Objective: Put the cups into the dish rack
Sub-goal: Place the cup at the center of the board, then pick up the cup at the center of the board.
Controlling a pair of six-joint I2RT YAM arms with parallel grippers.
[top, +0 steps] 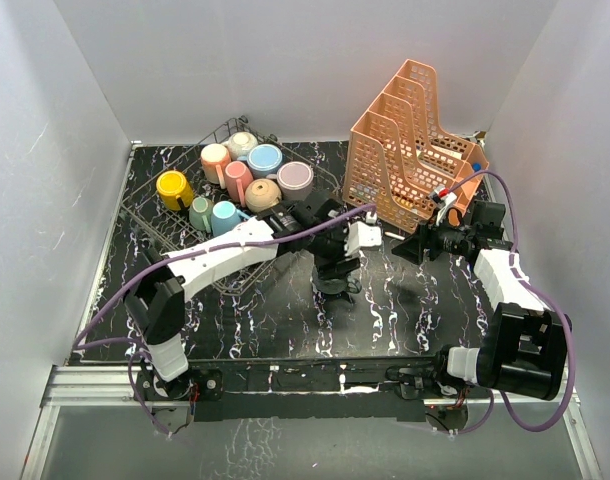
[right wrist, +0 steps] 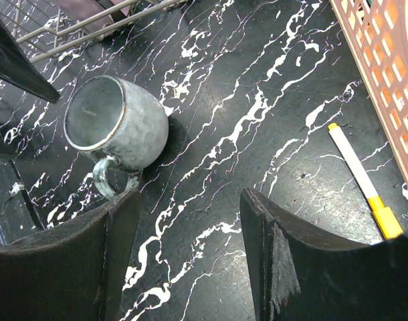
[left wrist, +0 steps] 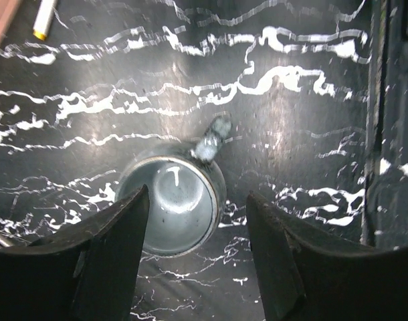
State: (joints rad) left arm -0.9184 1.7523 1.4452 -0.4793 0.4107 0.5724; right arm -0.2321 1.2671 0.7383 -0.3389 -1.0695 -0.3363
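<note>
We see one grey-green mug [right wrist: 114, 124] standing upright on the black marbled table [top: 405, 310], about midway between the left and right edges and outside the dish rack [top: 145, 215]. Its mouth faces up, and its handle points towards the right arm's camera. The left gripper [left wrist: 197, 200] hangs directly over it with the jaws spread wide, one finger on either side of the mug. We see a clear gap at the right finger, while the left finger overlaps the rim in the wrist view, so we cannot tell whether it touches.

The rack sits in the far left corner of the table, its near wires just beyond the mug. Inside it we count a yellow cup [top: 173, 188], two pink ones [top: 215, 158], a cream [top: 242, 143], two blue [top: 265, 158] ones, a lilac [top: 296, 177], a tan [top: 262, 193] and a teal [top: 225, 215].

The right gripper [right wrist: 190, 194] hovers to the right of the mug, jaws also wide and with nothing between them. Beside it a white marker with a yellow cap [right wrist: 361, 179] lies flat on the table, just in front of the orange perforated organizer [top: 415, 140] that stands at the far right corner.
</note>
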